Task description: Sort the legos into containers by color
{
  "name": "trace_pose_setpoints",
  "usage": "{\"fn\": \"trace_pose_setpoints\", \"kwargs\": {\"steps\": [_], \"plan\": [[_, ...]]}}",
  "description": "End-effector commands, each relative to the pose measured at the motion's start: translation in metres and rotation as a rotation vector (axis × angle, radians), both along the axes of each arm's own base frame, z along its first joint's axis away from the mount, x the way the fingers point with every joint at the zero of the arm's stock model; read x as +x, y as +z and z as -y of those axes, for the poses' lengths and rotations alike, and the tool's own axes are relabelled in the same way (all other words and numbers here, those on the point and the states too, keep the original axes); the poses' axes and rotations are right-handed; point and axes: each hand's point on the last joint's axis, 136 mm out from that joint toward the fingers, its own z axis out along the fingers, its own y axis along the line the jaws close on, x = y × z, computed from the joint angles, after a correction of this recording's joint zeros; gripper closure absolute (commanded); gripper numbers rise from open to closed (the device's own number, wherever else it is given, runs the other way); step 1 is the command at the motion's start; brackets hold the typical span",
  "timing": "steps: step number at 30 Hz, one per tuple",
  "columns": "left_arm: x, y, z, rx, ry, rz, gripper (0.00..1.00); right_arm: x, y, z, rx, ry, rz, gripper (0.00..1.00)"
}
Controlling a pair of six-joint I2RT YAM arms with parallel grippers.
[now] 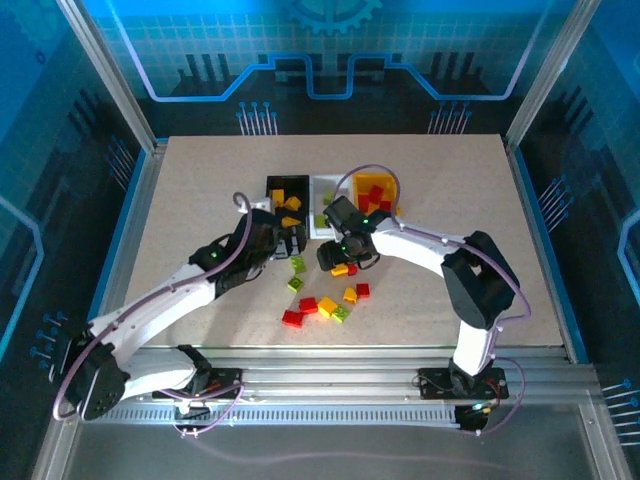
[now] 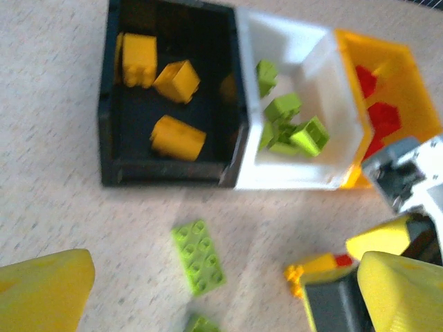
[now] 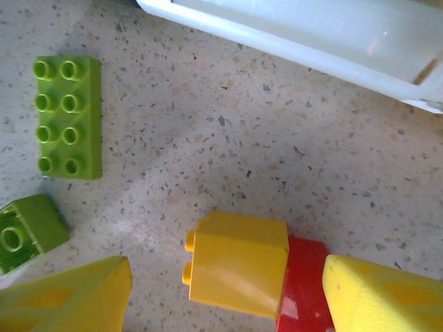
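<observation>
Left claw (image 2: 221, 297): wide open, empty, above a green lego (image 2: 198, 257) before the black bin (image 2: 107, 138). Right claw (image 3: 225, 290): we find it part-open, straddling a touching yellow brick (image 3: 239, 266) and red brick (image 3: 301, 277) on the bench (image 3: 242, 138), presumably to grip them

The top camera looks down from behind over the whole desk (image 1: 200, 200); both close wrist cameras share one flat green brick (image 2: 199, 257).

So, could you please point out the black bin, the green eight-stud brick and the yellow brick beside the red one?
black bin (image 2: 105, 124), left wrist view, left wall.
green eight-stud brick (image 3: 68, 117), right wrist view, studded top.
yellow brick (image 3: 239, 263), right wrist view, smooth upper face.
</observation>
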Motion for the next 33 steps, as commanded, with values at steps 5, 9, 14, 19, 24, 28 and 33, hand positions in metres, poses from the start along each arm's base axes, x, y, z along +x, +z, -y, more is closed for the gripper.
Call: {"fn": "trace_pose_setpoints", "kwargs": {"steps": [5, 9, 14, 19, 24, 28, 33], "plan": [[-0.023, -0.013, -0.018, -0.015, 0.034, -0.021, 0.01, 0.015, 0.000, -0.020, -0.024, 0.033, 0.073, 0.25], [-0.023, -0.018, -0.019, -0.006, 0.037, -0.032, 0.01, 0.015, -0.015, -0.013, -0.081, 0.015, 0.035, 0.26], [-0.022, -0.021, -0.019, -0.001, 0.037, -0.033, 0.01, -0.003, -0.030, 0.002, -0.140, 0.013, -0.008, 0.27], [-0.022, -0.026, -0.020, 0.007, 0.037, -0.042, 0.01, -0.019, -0.033, 0.012, -0.184, 0.023, -0.007, 0.31], [-0.021, -0.027, -0.019, 0.004, 0.039, -0.043, 0.01, -0.015, -0.038, 0.009, -0.192, 0.011, -0.007, 0.34], [-0.023, -0.028, -0.021, 0.016, 0.039, -0.051, 0.01, -0.008, -0.036, -0.002, -0.174, 0.024, 0.018, 0.37], [-0.025, -0.031, -0.024, 0.020, 0.048, -0.056, 0.01, 0.001, -0.026, -0.015, -0.147, 0.037, 0.053, 0.52]]}}
